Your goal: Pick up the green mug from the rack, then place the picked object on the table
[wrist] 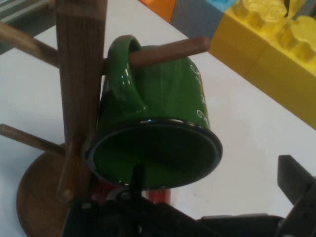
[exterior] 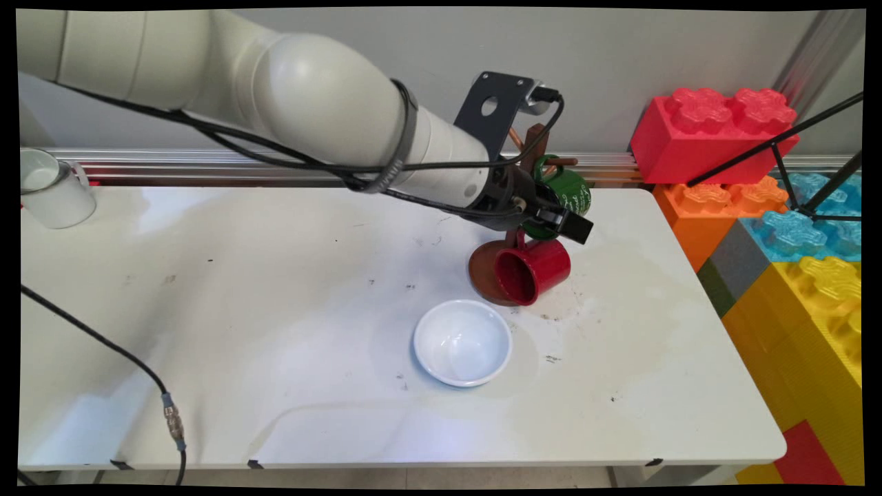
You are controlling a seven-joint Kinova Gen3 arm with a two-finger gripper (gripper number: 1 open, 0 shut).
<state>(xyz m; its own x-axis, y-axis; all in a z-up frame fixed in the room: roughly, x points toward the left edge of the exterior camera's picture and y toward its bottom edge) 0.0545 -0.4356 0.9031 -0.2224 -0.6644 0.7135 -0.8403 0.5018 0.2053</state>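
Looking down at the table, I see my gripper [exterior: 561, 220] right by the green mug [exterior: 569, 191]. The green mug hangs by its handle on a peg of the wooden mug tree [wrist: 79, 89], with its open mouth facing my hand camera. The hand is open. A red mug [exterior: 534, 272] hangs by its handle on a peg just below, over the tree's round base. A white bowl [exterior: 462, 342] sits near it, closer to me. A white mug [exterior: 49, 187] stands far off at the left edge. Big toy blocks [exterior: 792, 227] are stacked on the right.
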